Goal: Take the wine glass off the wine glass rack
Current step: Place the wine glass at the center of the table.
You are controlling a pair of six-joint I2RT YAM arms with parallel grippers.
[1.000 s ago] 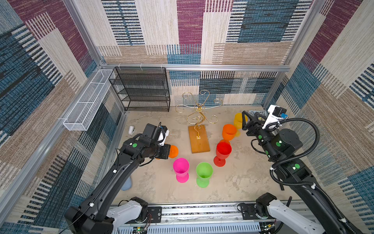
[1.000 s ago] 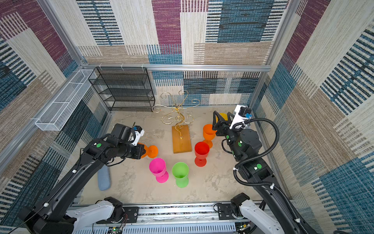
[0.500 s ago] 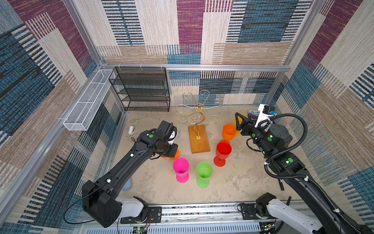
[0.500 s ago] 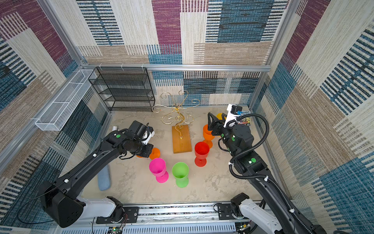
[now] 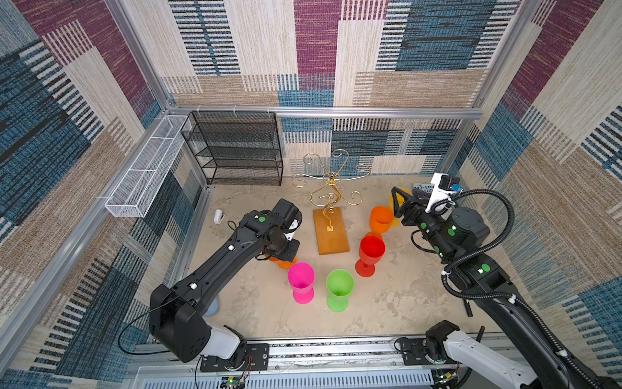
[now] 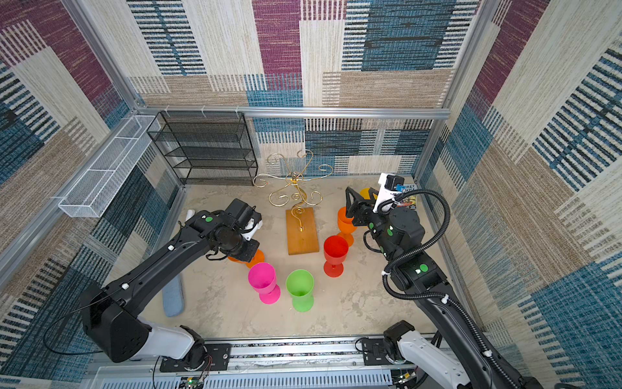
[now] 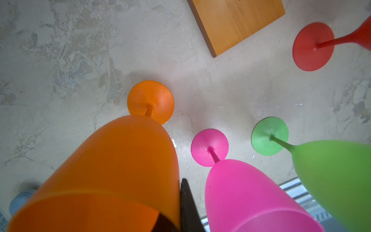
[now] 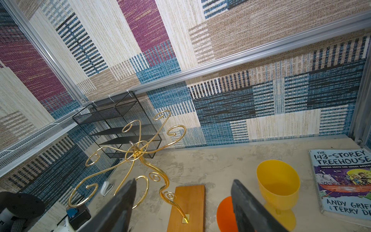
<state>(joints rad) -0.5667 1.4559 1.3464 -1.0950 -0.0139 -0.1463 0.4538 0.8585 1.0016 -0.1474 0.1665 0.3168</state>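
Reaching down, left gripper (image 7: pixel 174 211) pinches the orange wine glass (image 7: pixel 120 160) rim; right gripper (image 8: pixel 182 181) hovers, jaws apart, facing the wine glass rack (image 8: pixel 134 152).

In a top view the left arm (image 5: pixel 222 262) covers most of the orange glass (image 5: pixel 286 263) beneath its wrist and part of what may be a blue cloth (image 5: pixel 212 304) at the surface's left edge, the right gripper (image 5: pixel 404 197) screens most of the yellow glass (image 5: pixel 389 201), and the book (image 8: pixel 341 180) runs off the right wrist view.

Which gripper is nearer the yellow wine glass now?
Right. The right gripper hovers open beside the yellow wine glass; the left gripper sits across the wine glass rack, clamped on an orange wine glass.
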